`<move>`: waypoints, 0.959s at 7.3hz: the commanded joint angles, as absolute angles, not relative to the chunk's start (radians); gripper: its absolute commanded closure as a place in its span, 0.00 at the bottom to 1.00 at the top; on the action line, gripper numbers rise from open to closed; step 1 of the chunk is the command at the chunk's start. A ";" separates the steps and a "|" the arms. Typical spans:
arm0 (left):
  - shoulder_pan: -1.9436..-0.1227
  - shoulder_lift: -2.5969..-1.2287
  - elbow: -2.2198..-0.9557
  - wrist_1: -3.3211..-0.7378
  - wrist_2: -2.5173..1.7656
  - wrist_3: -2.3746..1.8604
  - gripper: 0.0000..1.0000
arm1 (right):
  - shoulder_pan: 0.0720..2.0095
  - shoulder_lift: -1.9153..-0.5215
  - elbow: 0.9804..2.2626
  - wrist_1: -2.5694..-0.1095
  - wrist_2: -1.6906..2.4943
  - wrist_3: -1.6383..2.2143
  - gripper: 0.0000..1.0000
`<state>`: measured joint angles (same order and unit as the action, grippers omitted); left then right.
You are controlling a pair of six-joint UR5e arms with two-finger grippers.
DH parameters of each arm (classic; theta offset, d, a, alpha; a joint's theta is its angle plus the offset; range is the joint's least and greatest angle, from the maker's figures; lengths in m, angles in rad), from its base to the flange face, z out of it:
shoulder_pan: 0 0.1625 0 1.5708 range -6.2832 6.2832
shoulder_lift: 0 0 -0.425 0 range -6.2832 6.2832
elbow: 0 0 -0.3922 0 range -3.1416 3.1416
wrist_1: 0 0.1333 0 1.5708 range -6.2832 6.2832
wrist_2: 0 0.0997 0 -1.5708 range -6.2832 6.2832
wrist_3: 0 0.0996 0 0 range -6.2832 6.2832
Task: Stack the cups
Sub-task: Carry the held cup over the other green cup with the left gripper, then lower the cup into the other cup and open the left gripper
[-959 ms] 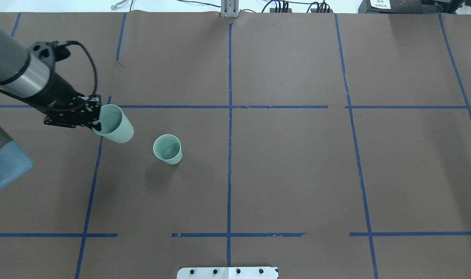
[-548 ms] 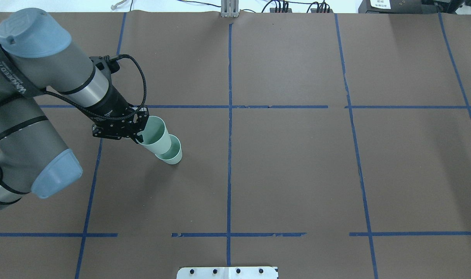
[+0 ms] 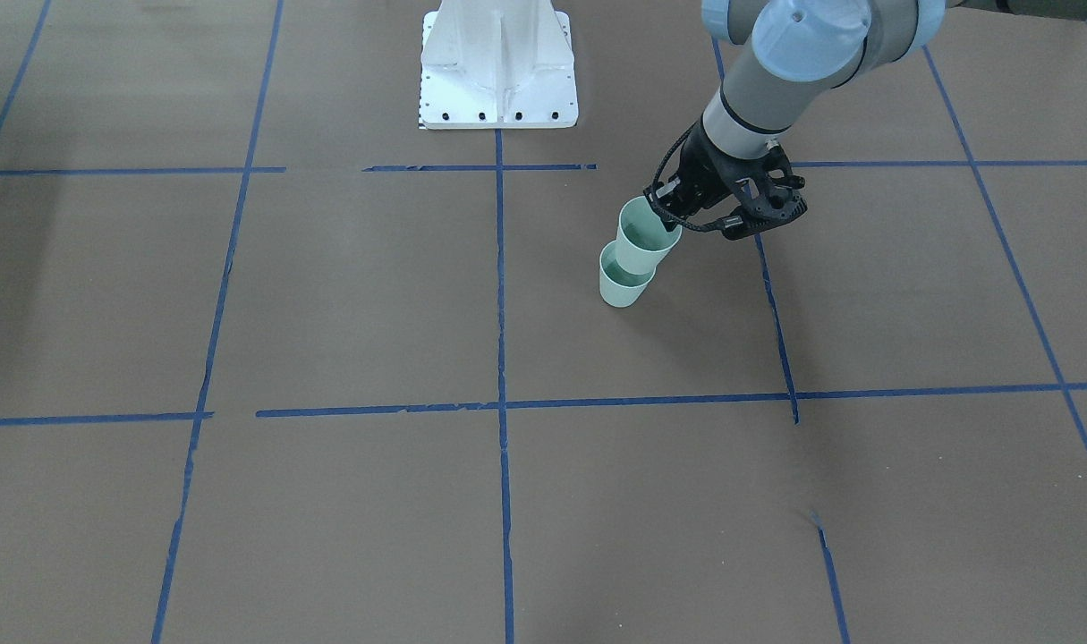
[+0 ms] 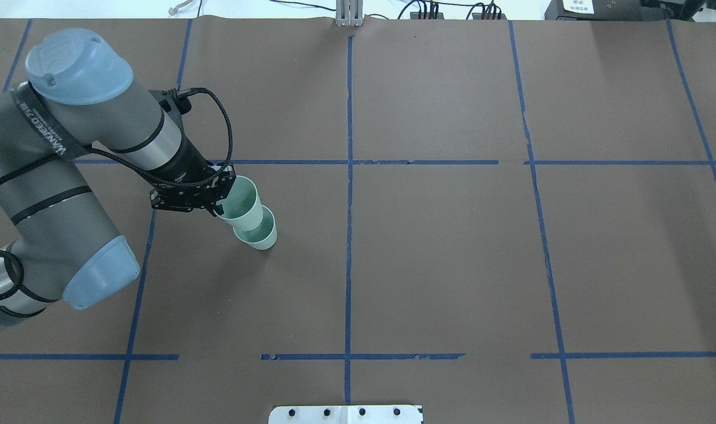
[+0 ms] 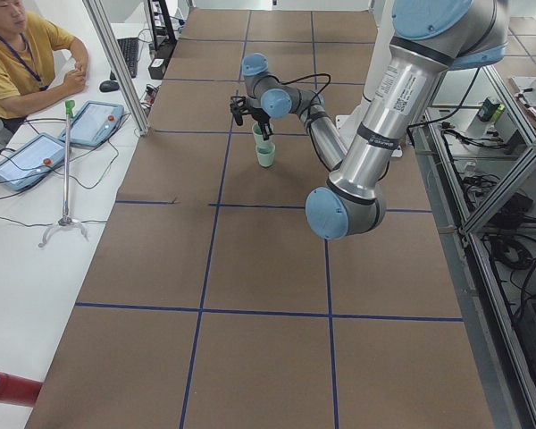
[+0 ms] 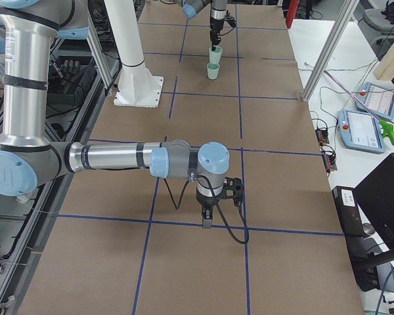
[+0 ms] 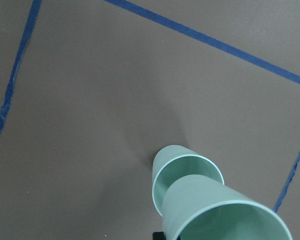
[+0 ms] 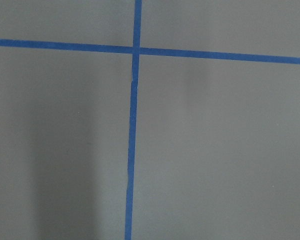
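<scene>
Two pale mint-green cups are on the table's left half. One cup (image 4: 262, 234) stands upright on the brown table; it also shows in the front view (image 3: 620, 284) and the left wrist view (image 7: 186, 169). My left gripper (image 4: 221, 199) is shut on the rim of the other cup (image 4: 243, 205), which is tilted. Its base is at the mouth of the standing cup (image 3: 646, 237) (image 7: 217, 212). I cannot tell if it touches. My right gripper (image 6: 207, 222) shows only in the right side view, high over bare table. I cannot tell if it is open.
The white robot base plate (image 3: 498, 80) stands at the table's near edge (image 4: 346, 414). Blue tape lines (image 4: 349, 176) divide the brown surface. An operator (image 5: 18, 54) sits at a side desk with tablets (image 5: 22, 161).
My left gripper has carried the held cup to the right, from well left of the standing cup to over its mouth. The standing cup has not moved.
</scene>
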<state>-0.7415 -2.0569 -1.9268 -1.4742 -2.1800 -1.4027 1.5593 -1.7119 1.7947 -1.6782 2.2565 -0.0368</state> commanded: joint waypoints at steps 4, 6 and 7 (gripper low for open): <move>-0.700 -2.062 -1.908 -1.480 -2.166 -1.397 1.00 | 1.559 -1.712 1.795 -1.678 2.256 -0.037 0.00; -0.698 -2.062 -1.908 -1.480 -2.164 -1.397 0.74 | 1.559 -1.713 1.795 -1.678 2.256 -0.037 0.00; -0.699 -2.062 -1.917 -1.482 -2.161 -1.404 0.04 | 1.559 -1.712 1.795 -1.678 2.256 -0.037 0.00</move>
